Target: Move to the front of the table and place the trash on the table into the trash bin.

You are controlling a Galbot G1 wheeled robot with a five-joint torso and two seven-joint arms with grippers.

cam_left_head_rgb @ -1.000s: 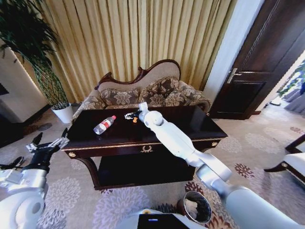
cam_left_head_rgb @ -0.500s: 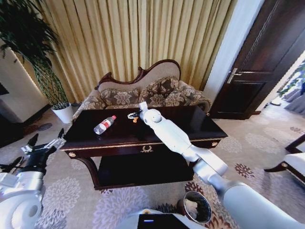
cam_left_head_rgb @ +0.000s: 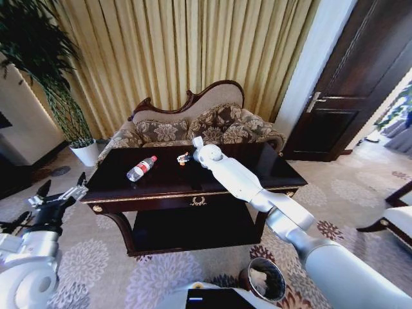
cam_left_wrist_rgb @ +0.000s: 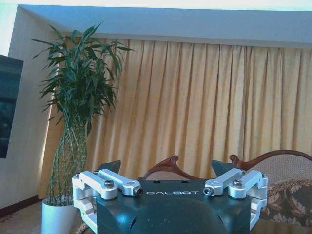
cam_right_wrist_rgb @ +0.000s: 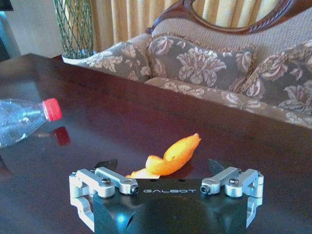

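The long dark glossy wooden table (cam_left_head_rgb: 257, 168) carries the trash, while the small round dark brown trash bin (cam_left_head_rgb: 265, 279) stands on the carpet well behind the right gripper (cam_right_wrist_rgb: 165, 165). Its fingers spread wide around the small orange curled scrap (cam_right_wrist_rgb: 171, 155), which lies between them. Closing off-centre could flick this light scrap across the slick top. The clear plastic bottle with red cap (cam_right_wrist_rgb: 27, 119) lies well off to one side. The left gripper (cam_left_head_rgb: 59, 195) is held raised beside the table end, fingers wide.

Right end effector (cam_left_head_rgb: 185, 156) reaches forward, fingers spread; left end effector (cam_left_head_rgb: 56, 195) is held raised, open.
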